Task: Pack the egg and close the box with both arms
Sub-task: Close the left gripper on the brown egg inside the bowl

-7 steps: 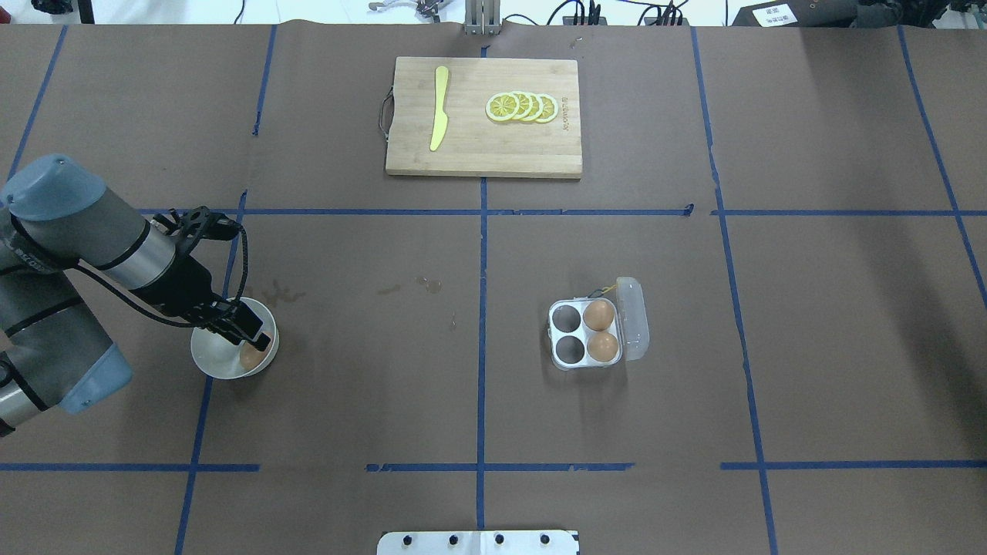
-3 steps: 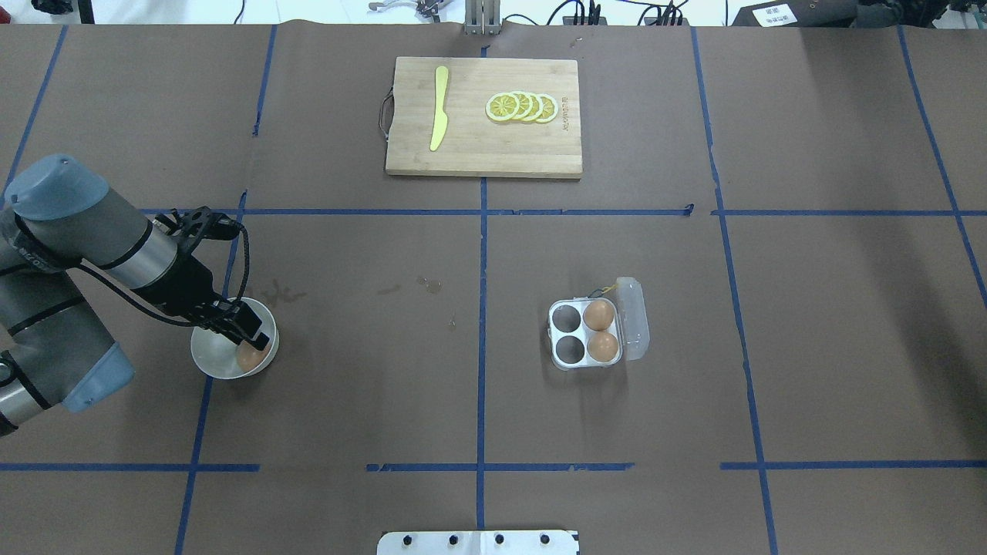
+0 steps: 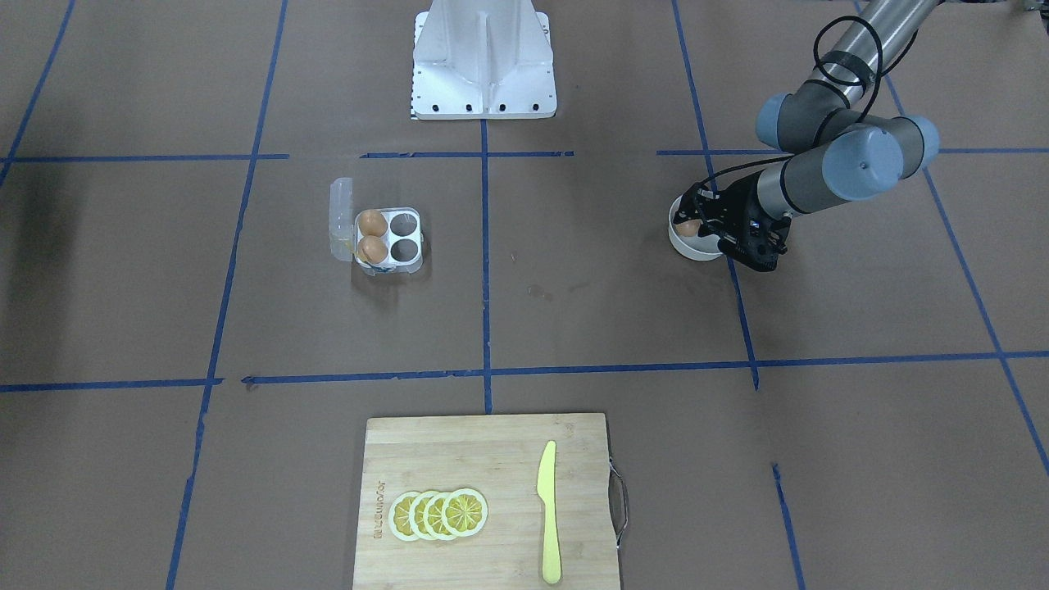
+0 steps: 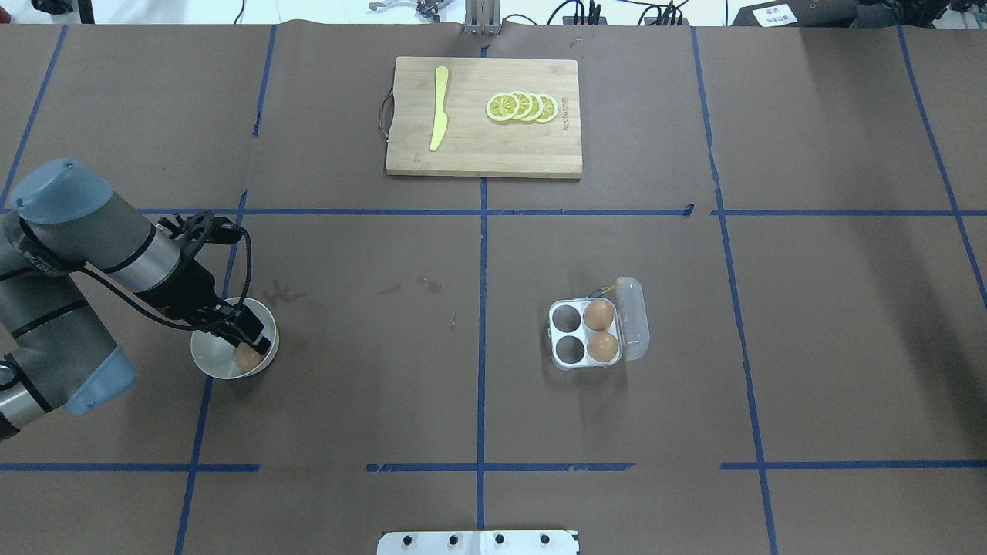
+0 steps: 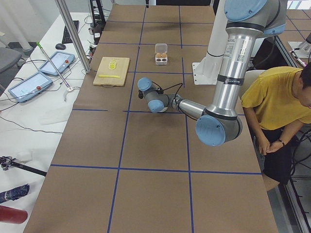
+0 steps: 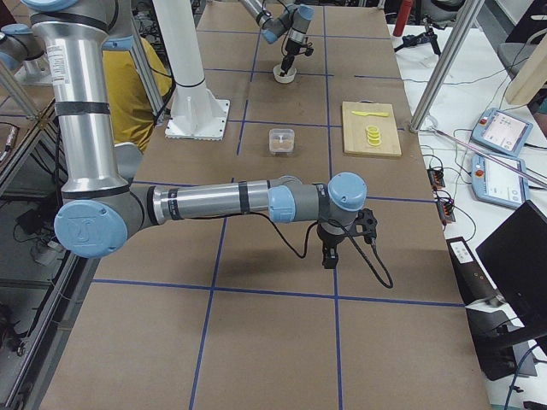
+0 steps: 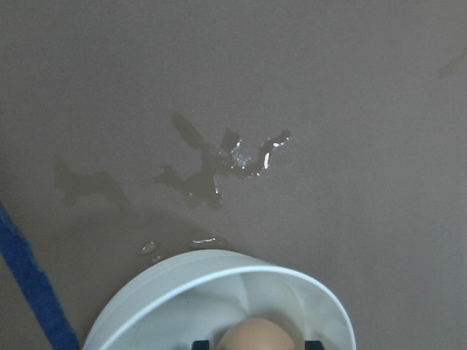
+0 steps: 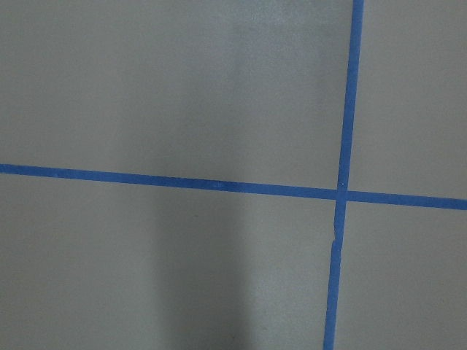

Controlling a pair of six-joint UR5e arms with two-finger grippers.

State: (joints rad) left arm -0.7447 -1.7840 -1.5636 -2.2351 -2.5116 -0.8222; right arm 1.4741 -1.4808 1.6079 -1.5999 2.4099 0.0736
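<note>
One egg (image 4: 248,359) lies in the white bowl (image 4: 212,358) at the table's left; it also shows in the front view (image 3: 688,227) and the left wrist view (image 7: 257,337). My left gripper (image 4: 250,343) reaches down into the bowl, open, with a fingertip on either side of that egg. The clear box (image 4: 584,333) stands right of centre with its lid (image 4: 634,317) open. It holds two eggs (image 4: 598,314) in its right cups, and its left cups are empty. My right gripper (image 6: 329,256) hangs over bare table far right; it is open.
A wooden cutting board (image 4: 483,146) with a yellow knife (image 4: 439,108) and lemon slices (image 4: 522,106) lies at the far centre. A wet stain (image 7: 219,164) lies just beyond the bowl. The white pedestal (image 3: 483,57) stands at the near edge. A seated person (image 5: 279,97) is beside the robot.
The left arm's elbow and wrist shifted slightly, with the gripper staying in the bowl over the egg. The box and its eggs have not moved.
</note>
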